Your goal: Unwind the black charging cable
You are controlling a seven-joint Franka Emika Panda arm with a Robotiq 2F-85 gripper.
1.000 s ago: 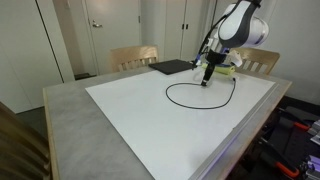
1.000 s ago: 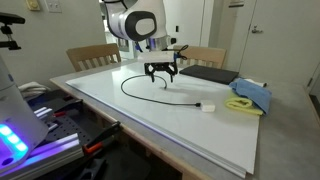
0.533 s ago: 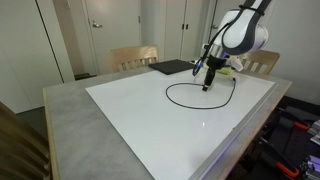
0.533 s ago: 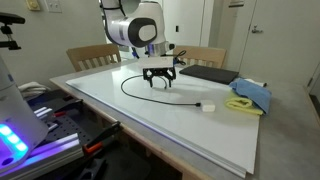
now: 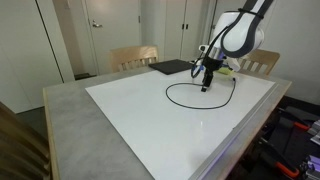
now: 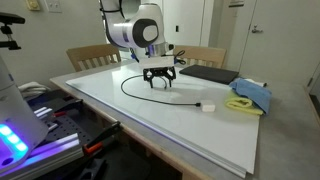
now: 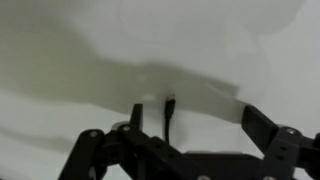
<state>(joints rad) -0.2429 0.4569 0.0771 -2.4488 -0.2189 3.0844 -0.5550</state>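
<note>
Comparing with the view a second earlier, the arm (image 5: 240,32) sits slightly lower; the cable (image 5: 167,94) keeps the same loop. The gripper (image 6: 158,80) points straight down over the far side of that loop, wrist vertical, upper links arching back above it. Its jaws stand wide open with nothing gripped. In the wrist view the two dark fingers (image 7: 262,125) splay to either side, and a short length of thin black cord (image 7: 168,108) shows between them without touching either.

Nearest the cameras, the grey, matt table (image 5: 70,120) carries a flat, smooth white board (image 5: 140,125). The cable lies on the board as one open oval. In an exterior view its line (image 6: 124,88) curves round the gripper and runs out to a small white plug (image 6: 208,105) resting on the board.

Beyond the plug, a crumpled blue cloth (image 6: 252,95) lies over something yellow. Farther back, a flat black rectangular pad (image 5: 172,67) rests at the board's far edge, near the gripper but apart from the cable. Wooden chairs (image 5: 133,56) stand behind the table.
</note>
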